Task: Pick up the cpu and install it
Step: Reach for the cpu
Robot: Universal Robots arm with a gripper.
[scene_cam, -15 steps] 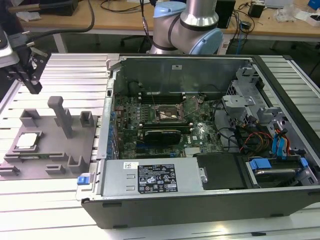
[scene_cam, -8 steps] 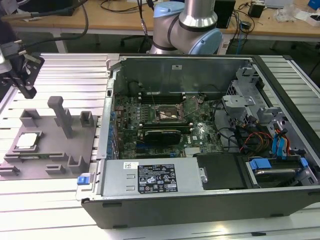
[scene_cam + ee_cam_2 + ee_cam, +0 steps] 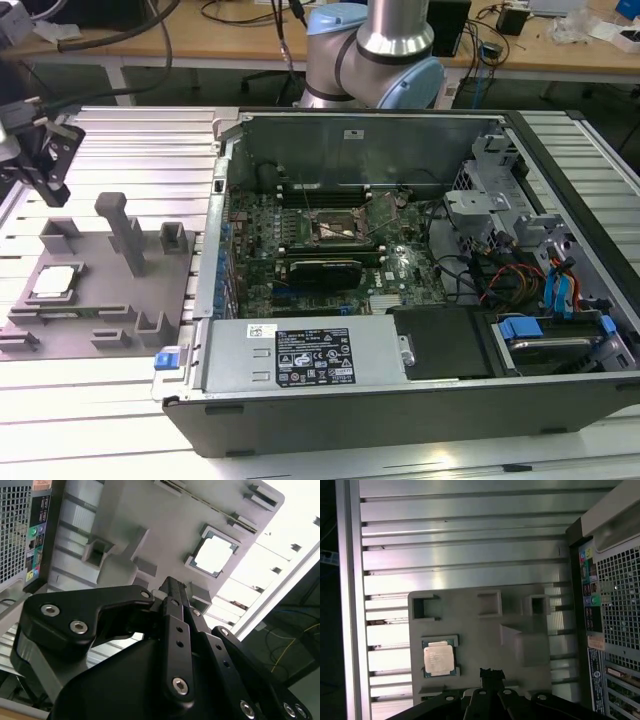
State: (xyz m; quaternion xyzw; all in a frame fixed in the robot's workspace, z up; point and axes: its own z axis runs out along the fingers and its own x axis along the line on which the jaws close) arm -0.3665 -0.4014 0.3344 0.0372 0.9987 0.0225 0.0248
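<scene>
You're hanging the claw [image 3: 57, 193] in the air over the grey fixture plate [image 3: 105, 295], and in both wrist views its tips [image 3: 172, 586] are showing pressed together with nothing between them: clenched and empty.

The cpu [image 3: 55, 281] is lying flat in its pocket on the plate, below the claw and off to one side of the tips, well clear of them. In the first wrist view the cpu [image 3: 439, 660] is sitting beside the line of the fingers [image 3: 491, 672], not under it. So I'd say you're on the approach to the pick, with nothing grasped yet.

To do this well, you're wanting the claw centred over the chip, square to its edges and parted wide enough to take it. The chip is thin, and the pocket's corner tabs are crowding its rim.

The tall post [image 3: 125, 232] and the raised blocks are standing on the case side of the claw, close enough to catch a finger. The socket [image 3: 338, 228] is lying far from the claw, down inside the open computer case [image 3: 350, 140], behind its wall. I can't tell whether its frame is open.
</scene>
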